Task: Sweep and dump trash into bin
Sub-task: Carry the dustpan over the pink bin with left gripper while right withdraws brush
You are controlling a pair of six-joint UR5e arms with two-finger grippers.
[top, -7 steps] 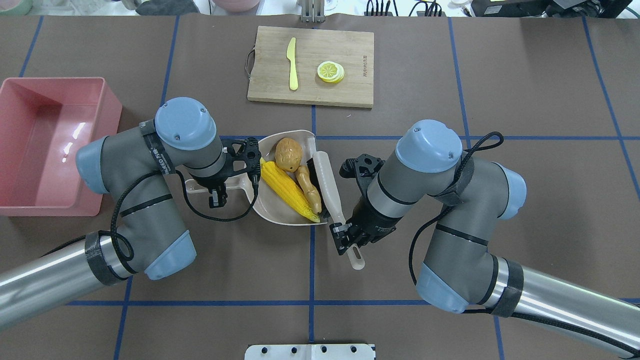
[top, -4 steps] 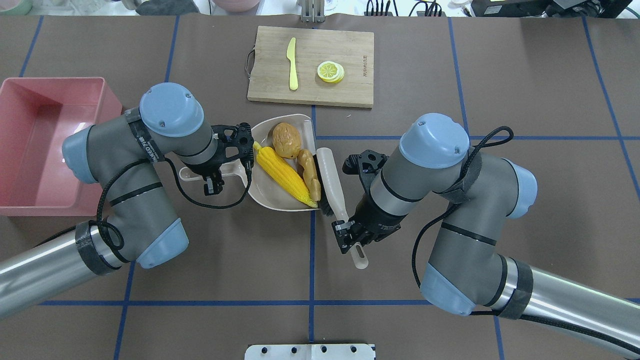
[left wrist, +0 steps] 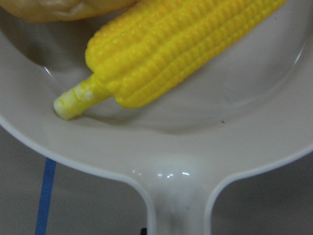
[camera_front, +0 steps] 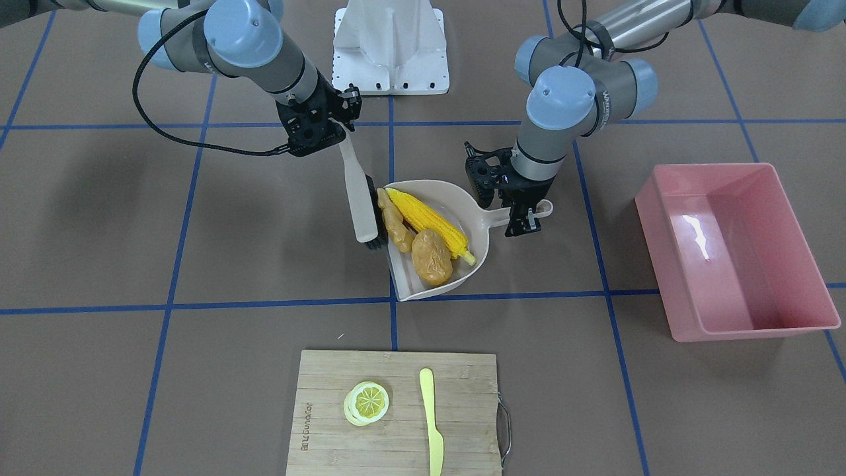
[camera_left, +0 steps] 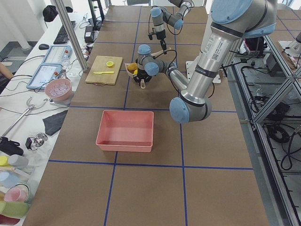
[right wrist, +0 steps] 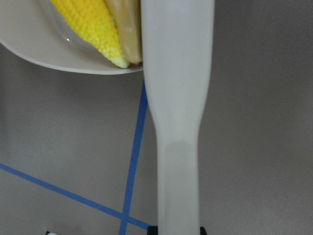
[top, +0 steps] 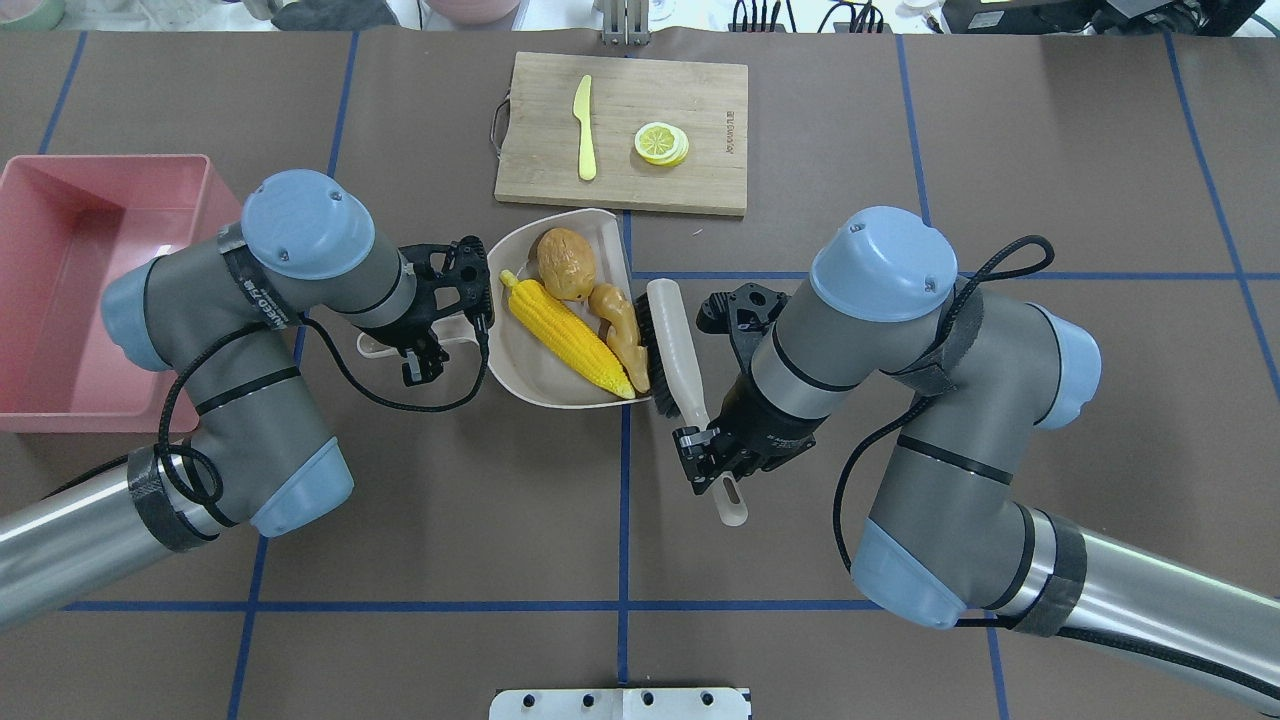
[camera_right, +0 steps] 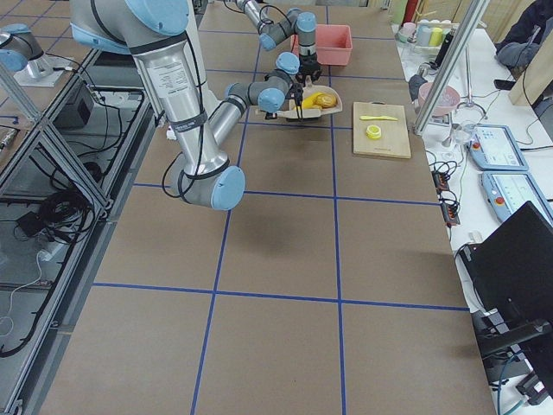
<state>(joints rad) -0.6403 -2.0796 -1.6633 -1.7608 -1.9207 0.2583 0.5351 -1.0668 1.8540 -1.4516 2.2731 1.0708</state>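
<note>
Sweeping complete: corn cob [top: 565, 335], ginger root [top: 620, 330] and potato [top: 565, 265] lie in the dustpan [top: 520, 378], left tool [top: 425, 352] clamped on its handle, right tool [top: 705, 465] clamped on the brush [top: 675, 345]; emptying into the bin [top: 60, 280] at tabletop left remains.

The wooden cutting board [top: 620, 130] carries a short line of stamped letters [top: 733, 135] near one edge. It is probably a brand mark, but it is too small to read in either the overhead or the front-facing view. White lettering runs along a grey link of the left arm [top: 262, 295]. A similar strip runs down the right arm [camera_right: 177, 82] in the right-side view. Neither can be made out.
</note>
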